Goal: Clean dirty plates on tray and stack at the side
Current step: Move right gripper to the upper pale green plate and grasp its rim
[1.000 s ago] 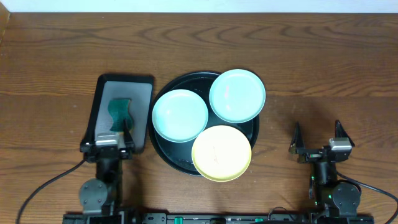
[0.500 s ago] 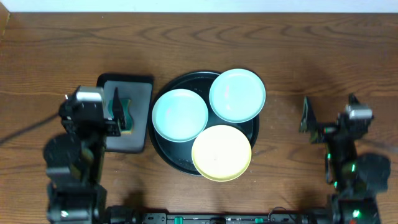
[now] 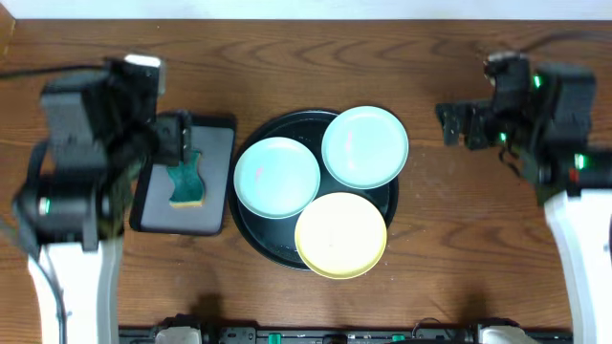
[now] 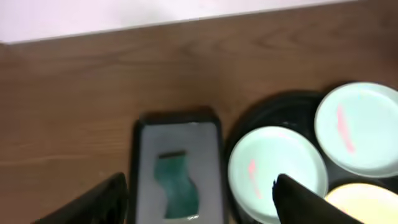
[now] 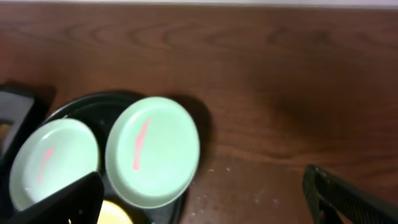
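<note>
My left gripper hangs spread wide and empty over the grey tray's far end, beside the sponge. My right gripper, also wide and empty, hangs over bare table, well clear of the black tray. The left mint plate, right mint plate and yellow plate crowd the black tray, the yellow one overhanging its near rim.

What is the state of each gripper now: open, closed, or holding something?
Left two-finger gripper: open, holding nothing.
Right two-finger gripper: open, holding nothing.

Left claw and right claw, both aloft, jaws spread wide, empty.
</note>
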`<move>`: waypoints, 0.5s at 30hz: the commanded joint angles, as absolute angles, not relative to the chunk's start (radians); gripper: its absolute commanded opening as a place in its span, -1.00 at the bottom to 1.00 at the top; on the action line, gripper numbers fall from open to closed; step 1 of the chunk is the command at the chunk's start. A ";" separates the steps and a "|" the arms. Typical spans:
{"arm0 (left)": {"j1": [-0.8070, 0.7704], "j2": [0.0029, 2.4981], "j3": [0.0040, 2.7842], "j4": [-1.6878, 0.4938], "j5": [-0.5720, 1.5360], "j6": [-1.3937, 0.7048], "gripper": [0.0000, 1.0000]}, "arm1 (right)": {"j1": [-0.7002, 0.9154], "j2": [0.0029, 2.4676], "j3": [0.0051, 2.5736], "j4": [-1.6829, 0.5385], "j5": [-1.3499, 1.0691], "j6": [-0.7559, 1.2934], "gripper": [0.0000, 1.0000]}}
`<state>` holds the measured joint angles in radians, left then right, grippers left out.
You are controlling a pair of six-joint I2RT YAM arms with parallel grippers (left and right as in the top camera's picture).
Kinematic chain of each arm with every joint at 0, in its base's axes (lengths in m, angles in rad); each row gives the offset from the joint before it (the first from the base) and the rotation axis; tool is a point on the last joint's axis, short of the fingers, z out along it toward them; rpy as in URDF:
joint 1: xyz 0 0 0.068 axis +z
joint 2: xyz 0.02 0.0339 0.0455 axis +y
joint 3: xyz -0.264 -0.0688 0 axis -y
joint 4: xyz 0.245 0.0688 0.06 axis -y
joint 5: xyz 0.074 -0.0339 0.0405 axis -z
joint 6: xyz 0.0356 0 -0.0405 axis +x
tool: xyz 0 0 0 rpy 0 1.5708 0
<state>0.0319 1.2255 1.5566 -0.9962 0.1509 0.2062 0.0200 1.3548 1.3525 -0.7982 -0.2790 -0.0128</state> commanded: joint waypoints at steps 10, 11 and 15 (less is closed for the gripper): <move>0.036 1.466 1.583 -1.069 0.307 0.155 0.50 | 0.059 1.606 1.452 -0.732 -0.591 0.070 0.73; 0.036 1.478 1.583 -1.069 0.307 0.150 0.50 | 0.083 1.626 1.452 -0.723 -0.578 0.096 0.68; 0.036 1.511 1.582 -1.069 0.307 0.148 0.50 | 0.184 1.688 1.459 -0.699 -0.489 0.208 0.50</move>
<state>0.0319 1.4918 1.5623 -1.0664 0.2874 0.1734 0.0990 1.6440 1.4315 -0.7094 -0.5022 0.0971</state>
